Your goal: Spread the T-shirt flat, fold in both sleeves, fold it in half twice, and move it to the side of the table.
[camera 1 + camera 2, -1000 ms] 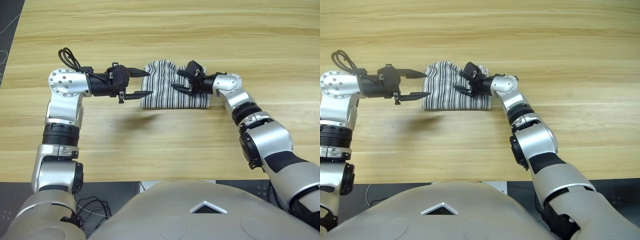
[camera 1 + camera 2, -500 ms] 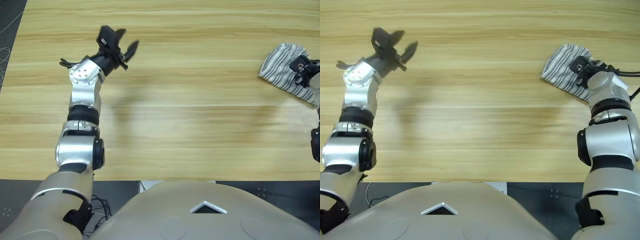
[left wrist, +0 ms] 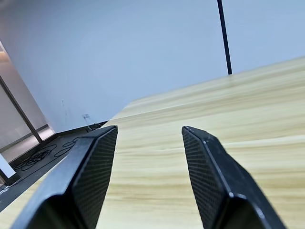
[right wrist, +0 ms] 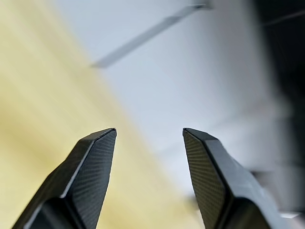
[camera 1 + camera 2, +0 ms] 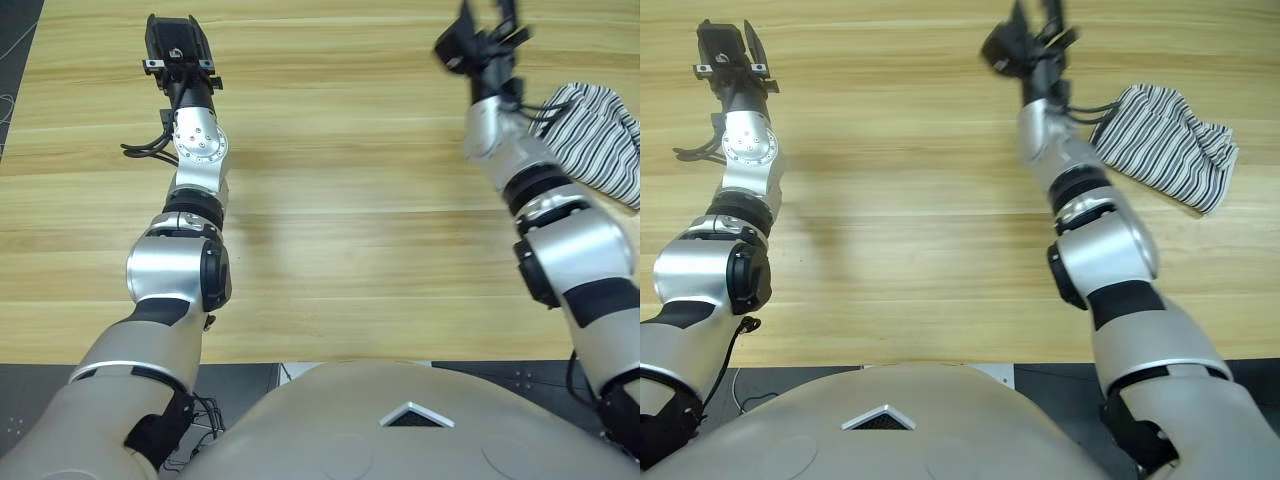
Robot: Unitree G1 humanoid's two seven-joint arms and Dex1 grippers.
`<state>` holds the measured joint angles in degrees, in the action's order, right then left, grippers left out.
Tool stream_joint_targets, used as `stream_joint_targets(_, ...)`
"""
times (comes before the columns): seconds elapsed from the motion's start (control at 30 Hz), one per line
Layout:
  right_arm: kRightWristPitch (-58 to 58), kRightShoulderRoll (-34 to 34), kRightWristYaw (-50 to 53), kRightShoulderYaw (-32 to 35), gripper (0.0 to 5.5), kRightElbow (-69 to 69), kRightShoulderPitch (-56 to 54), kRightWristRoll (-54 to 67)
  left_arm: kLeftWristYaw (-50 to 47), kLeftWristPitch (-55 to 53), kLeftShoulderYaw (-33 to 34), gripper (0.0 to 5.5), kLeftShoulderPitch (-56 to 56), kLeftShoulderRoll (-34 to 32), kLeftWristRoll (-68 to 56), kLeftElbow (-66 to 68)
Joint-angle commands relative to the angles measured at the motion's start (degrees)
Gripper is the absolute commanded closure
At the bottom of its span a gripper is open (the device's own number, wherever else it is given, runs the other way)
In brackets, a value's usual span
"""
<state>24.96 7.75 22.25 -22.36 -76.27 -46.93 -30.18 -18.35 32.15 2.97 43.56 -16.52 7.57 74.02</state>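
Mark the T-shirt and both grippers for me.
T-shirt (image 5: pixel 1168 145): right eye view, middle of the folded striped bundle.
left gripper (image 3: pixel 149 129): left wrist view, midway between its open fingertips.
right gripper (image 4: pixel 149 130): right wrist view, midway between its open fingertips.

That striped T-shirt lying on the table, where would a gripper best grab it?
Probably the T-shirt by its puffed right end, coming down from above with the open right gripper: the folds there seem to rise off the table.
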Motion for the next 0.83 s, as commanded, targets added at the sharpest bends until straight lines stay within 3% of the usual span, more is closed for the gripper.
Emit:
stream_joint_targets(0.03, -0.3, 1.0, -12.1, 11.1, 2.92, -1.5, 0.3, 11.1, -1.1, 0.1, -0.1, 2.99, 0.8, 0.6, 1.2, 1.1)
stream_joint_targets(0.27, 1.6, 0.8, -17.1, 14.8, 2.92, -0.9, 0.4, 13.6, 2.0, -0.5, 1.7, 2.99, 1.4, 1.5, -0.3, 1.3)
stream_joint_targets(0.63, 4.5, -0.2, -19.9, 14.3, 2.92, -0.8, 1.0, 11.9, 6.2, 0.7, 2.6, 2.99, 1.0, 2.6, -0.7, 1.1)
stream_joint_targets(0.83, 5.7, 0.3, -20.8, 15.7, 1.92, -0.7, 1.3, 12.7, 7.6, 1.4, 2.2, 2.31, 1.3, 3.3, 0.0, 1.2)
